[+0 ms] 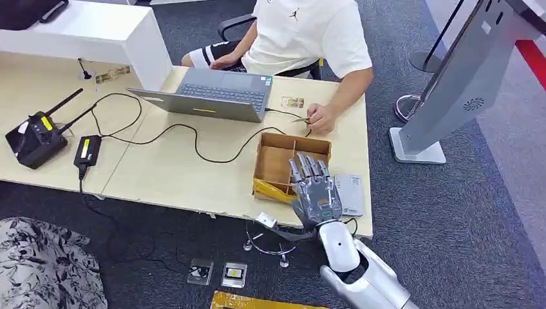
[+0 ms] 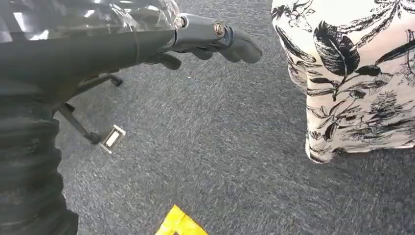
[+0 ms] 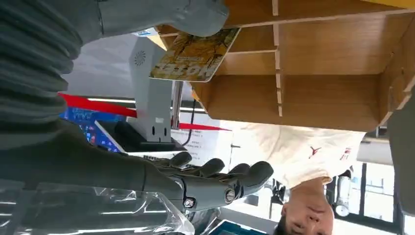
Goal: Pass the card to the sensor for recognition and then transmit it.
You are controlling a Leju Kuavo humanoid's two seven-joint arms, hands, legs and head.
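One laptop [image 1: 209, 94], one divided wooden box [image 1: 283, 161], one sensor pad [image 1: 349, 194] (grey), two floor plates [image 1: 217, 273], one person [image 1: 302, 38].

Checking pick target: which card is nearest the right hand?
The yellow-printed card in the wooden box, at the thumb of the right hand; the others are by the laptop and in the person's hand.

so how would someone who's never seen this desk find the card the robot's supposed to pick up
Start at the desk and go to its corner beside the grey kiosk, where an open wooden box sits. The card is in that box under the right hand, printed with a yellow picture, unlike the bare wooden dividers around it.
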